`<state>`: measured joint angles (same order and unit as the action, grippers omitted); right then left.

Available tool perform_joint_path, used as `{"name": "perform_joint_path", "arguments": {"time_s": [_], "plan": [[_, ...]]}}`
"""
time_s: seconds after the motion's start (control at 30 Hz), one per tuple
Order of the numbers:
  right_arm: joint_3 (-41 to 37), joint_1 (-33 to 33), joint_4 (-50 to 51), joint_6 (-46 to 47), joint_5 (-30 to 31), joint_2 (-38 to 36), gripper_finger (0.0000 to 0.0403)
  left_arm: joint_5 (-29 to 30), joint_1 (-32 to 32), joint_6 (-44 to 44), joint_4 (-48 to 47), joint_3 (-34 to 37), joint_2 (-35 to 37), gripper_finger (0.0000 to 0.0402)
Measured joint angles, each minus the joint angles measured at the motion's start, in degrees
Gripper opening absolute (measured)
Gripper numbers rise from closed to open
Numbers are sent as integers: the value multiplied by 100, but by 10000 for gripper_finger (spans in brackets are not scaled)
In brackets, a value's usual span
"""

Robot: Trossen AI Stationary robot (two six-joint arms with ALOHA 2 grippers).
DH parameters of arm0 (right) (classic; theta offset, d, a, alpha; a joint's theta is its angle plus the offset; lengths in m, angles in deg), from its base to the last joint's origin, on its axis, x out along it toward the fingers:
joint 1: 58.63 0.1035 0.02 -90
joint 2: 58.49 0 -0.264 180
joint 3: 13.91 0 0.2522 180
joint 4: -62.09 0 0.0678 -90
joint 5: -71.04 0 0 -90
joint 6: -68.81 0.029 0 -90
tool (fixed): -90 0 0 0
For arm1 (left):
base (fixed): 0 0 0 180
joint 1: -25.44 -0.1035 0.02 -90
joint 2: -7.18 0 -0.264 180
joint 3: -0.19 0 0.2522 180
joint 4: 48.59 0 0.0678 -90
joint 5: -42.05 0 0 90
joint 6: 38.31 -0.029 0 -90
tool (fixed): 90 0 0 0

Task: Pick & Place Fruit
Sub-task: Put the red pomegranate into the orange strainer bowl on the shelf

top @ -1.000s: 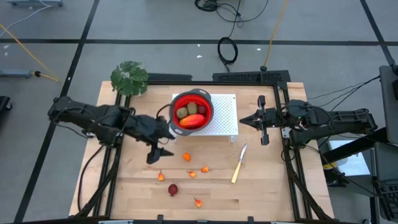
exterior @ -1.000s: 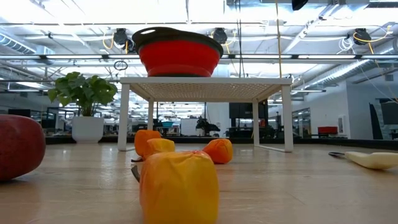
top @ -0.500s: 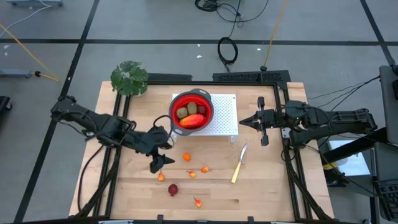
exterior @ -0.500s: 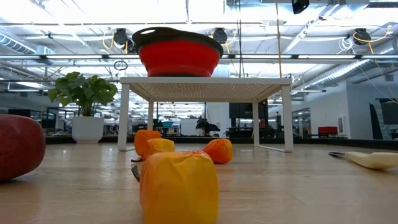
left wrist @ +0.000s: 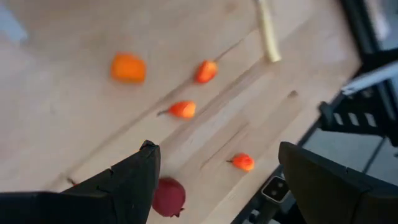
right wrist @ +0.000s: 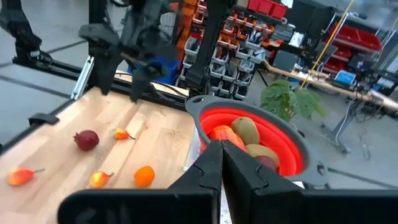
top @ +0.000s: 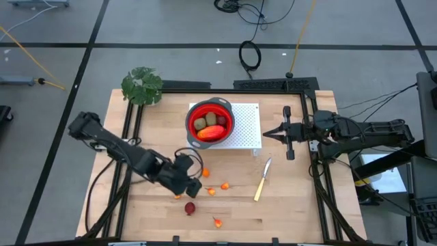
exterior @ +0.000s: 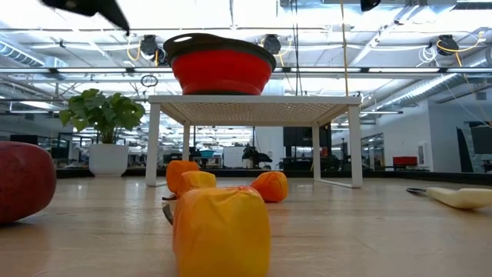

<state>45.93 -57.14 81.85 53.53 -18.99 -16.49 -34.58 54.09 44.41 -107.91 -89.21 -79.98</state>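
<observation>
Left hand point(left wrist: 214, 180) spread wide, seemingly empty

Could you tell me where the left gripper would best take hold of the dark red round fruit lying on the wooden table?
Probably across the widest middle of the dark red round fruit, coming straight down from above. It lies alone on the wooden table, nothing touching it, and the left gripper is already open above it.

the left gripper point(left wrist: 214, 180) hangs over the wooden table point(left wrist: 56, 118), its two dark fingers point(left wrist: 127, 180) spread wide apart. between them, nearer one finger, lies a dark red fruit point(left wrist: 168, 196) — beyond it four small orange pieces point(left wrist: 183, 110) lie scattered, and a pale knife handle point(left wrist: 268, 34) farther off.
</observation>
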Motion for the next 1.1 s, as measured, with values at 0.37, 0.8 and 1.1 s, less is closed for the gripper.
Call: {"name": "perform_joint_path", "arguments": {"time_s": [0.37, 0.8, 1.1], "plan": [[0, 0, 2, -388, 0, 0, 0, -586, 345, 2237, 2, 0, -1035, 326], [0, 0, 8, -280, -7, 0, 0, -1014, 651, 3536, 85, 0, -1708, 326], [0, -3, 110, -8, -479, -46, 0, -813, 648, 3563, 63, 0, -1748, 326]]}}
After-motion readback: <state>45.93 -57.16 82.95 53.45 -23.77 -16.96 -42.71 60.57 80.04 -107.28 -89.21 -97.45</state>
